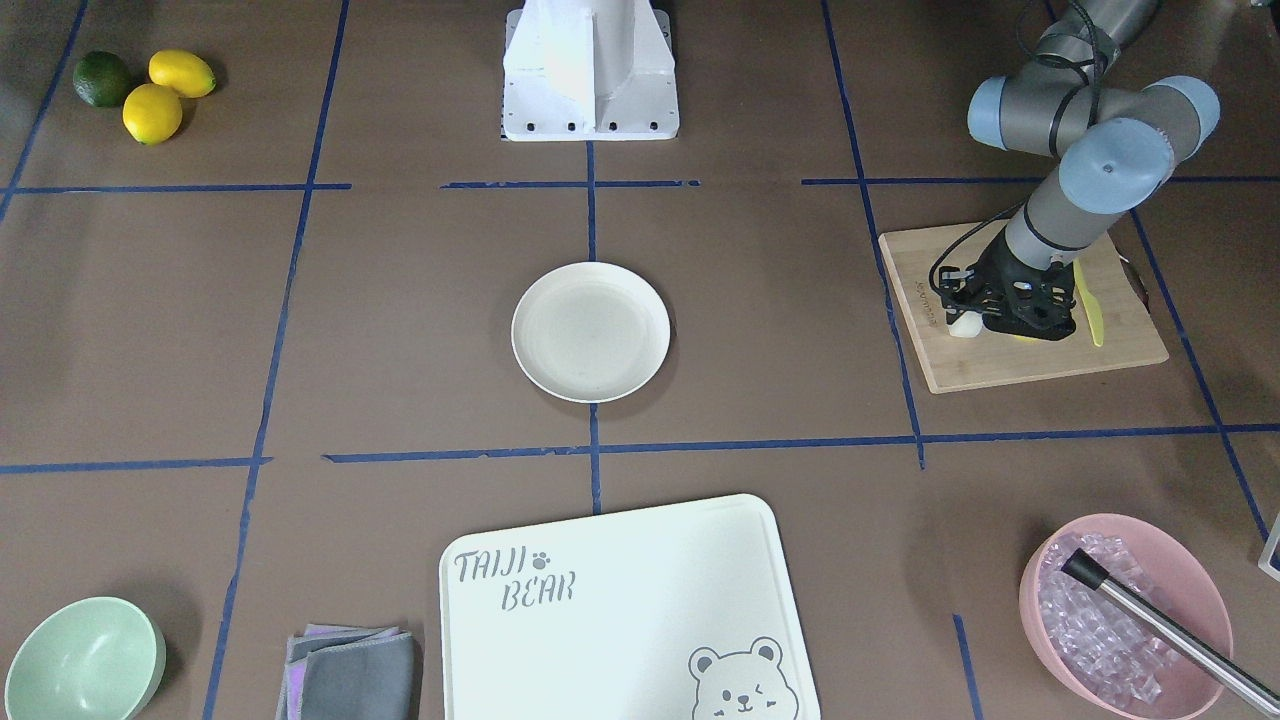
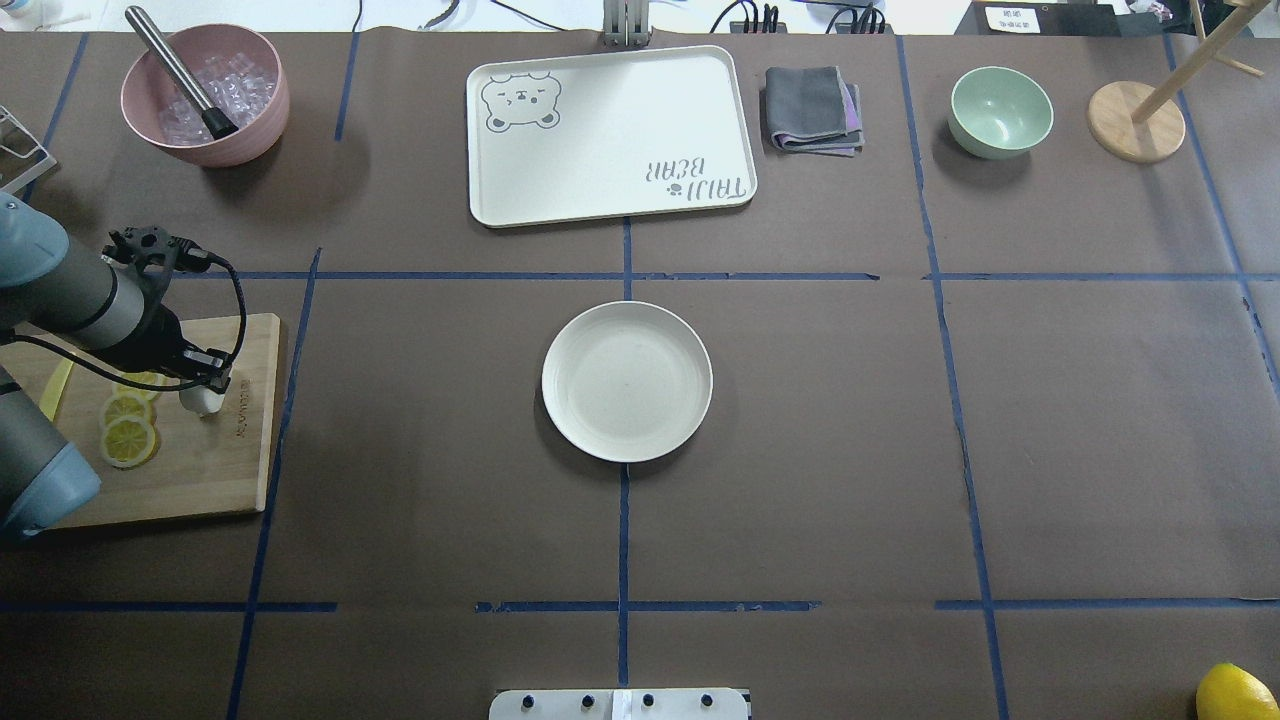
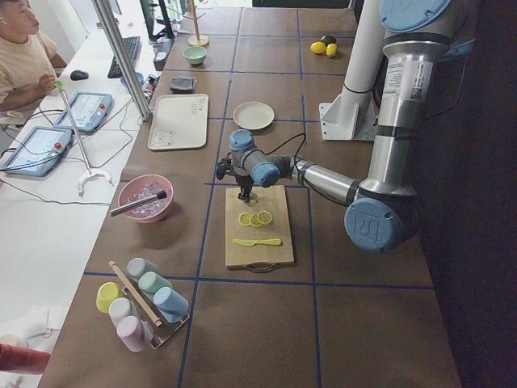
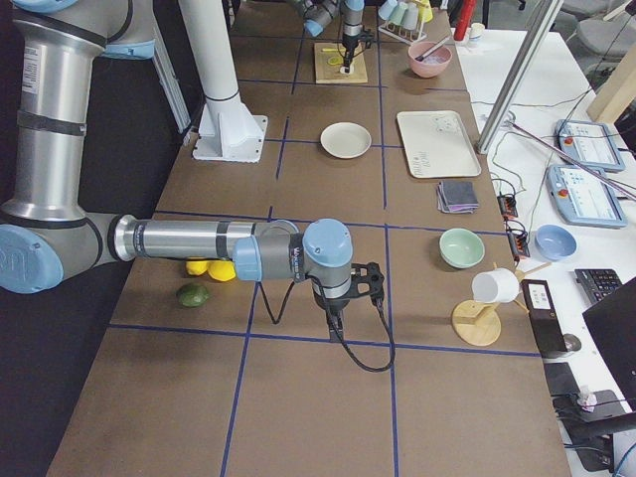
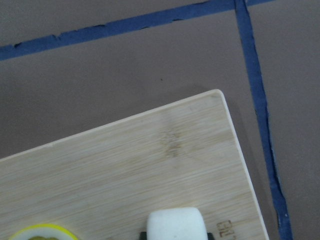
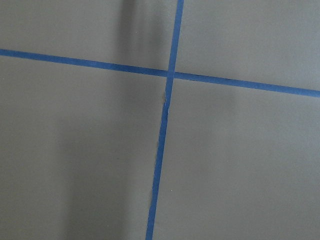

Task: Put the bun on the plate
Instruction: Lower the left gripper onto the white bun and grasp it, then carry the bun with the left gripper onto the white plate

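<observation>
- The left tool [image 2: 205, 388] is pointing steeply down at the left edge of the overhead view. Its jaws are standing narrow and appear to be pressing the two sides of the bun [image 5: 176, 224]. In the left wrist view, dark parts of the tool are showing tight against the bun's lower corners.
- The bun is sitting at the bottom middle of that wrist view, over the wooden board [image 2: 200, 470] and near the board's corner. Whether it is resting on the wood or just lifted, I cannot tell.
- The steep approach is probably letting the jaws close across the bun alone. The lemon slices [image 2: 128, 440] are lying just beside it on the board, and the grip is not touching them.
- The plate [image 2: 627, 381] is lying with nothing on it at the centre of the overhead view, well apart from the board. The bun is therefore not yet delivered, and the carry looks like a lift followed by a move toward the centre of the frame.
- The right tool [image 4: 338, 310] is hanging over the table [image 6: 240, 165] at the lower middle of the exterior right view, near the whole lemons [image 4: 221, 269]. It seems to be parked away from the work, and I cannot tell whether it is wide or narrow.
- The bear board [image 2: 610, 140] and the pink bowl [image 2: 205, 95] are sitting along the top of the overhead view, off the likely path.
</observation>
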